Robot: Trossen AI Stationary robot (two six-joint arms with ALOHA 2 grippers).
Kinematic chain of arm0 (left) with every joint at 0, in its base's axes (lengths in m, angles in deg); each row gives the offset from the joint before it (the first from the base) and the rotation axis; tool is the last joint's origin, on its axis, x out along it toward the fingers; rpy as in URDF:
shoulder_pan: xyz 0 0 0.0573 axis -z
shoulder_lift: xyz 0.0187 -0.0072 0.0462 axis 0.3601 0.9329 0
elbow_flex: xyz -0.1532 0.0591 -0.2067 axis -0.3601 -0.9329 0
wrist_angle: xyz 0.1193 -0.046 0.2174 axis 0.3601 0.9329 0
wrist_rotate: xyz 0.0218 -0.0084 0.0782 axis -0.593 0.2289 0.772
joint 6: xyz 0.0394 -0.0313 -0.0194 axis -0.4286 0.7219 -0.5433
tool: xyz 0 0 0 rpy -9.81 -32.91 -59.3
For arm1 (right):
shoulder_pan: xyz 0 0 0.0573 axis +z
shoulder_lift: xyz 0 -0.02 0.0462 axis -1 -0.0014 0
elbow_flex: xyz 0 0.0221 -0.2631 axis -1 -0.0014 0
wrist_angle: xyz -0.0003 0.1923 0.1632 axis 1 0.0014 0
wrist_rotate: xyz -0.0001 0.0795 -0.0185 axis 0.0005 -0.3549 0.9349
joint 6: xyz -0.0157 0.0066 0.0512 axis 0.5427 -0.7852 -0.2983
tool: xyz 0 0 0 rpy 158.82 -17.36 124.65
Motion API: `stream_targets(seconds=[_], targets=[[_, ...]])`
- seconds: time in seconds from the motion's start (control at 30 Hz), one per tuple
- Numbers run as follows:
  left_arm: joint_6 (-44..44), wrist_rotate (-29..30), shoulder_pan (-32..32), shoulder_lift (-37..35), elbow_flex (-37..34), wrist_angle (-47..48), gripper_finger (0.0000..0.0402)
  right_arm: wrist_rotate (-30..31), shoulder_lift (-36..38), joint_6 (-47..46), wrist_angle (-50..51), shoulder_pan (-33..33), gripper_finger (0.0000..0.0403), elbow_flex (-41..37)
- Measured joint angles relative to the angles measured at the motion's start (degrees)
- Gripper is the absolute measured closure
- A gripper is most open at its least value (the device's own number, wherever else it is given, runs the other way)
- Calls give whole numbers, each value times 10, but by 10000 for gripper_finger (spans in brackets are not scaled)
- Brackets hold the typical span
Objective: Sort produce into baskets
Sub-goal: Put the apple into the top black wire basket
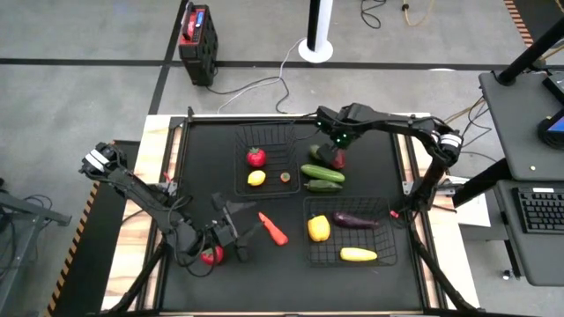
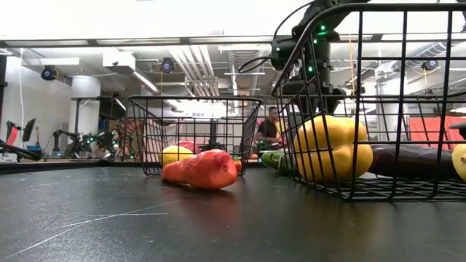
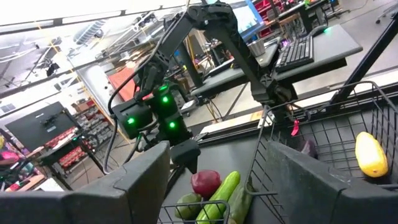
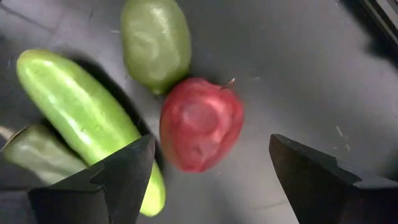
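Note:
My right gripper (image 1: pixel 339 157) is open and points down over a dark red apple (image 4: pixel 200 123) on the black mat. Its fingers stand on either side of the apple without touching it. A green fruit (image 4: pixel 155 40) and two cucumbers (image 1: pixel 322 173) lie beside the apple. My left gripper (image 1: pixel 238 225) is open and empty at the mat's near left, pointing toward the far right. A red fruit (image 1: pixel 211 256) lies on the mat under its wrist. An orange-red piece (image 1: pixel 274 228) lies on the mat left of the near right basket.
The far wire basket (image 1: pixel 264 139) holds a red fruit (image 1: pixel 256 157), a yellow one (image 1: pixel 256 178) and a small piece. The near right basket (image 1: pixel 388 238) holds a yellow pepper (image 1: pixel 318 228), a purple eggplant (image 1: pixel 355 220) and a yellow piece (image 1: pixel 358 254). The mat shows bare at near centre.

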Motion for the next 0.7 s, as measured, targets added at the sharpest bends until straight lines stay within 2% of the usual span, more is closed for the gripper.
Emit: stream_targets(seconds=[0.7], targets=[[19,1,0,0,0,14,154,-21,0,-8,-110,-2,83,-95]])
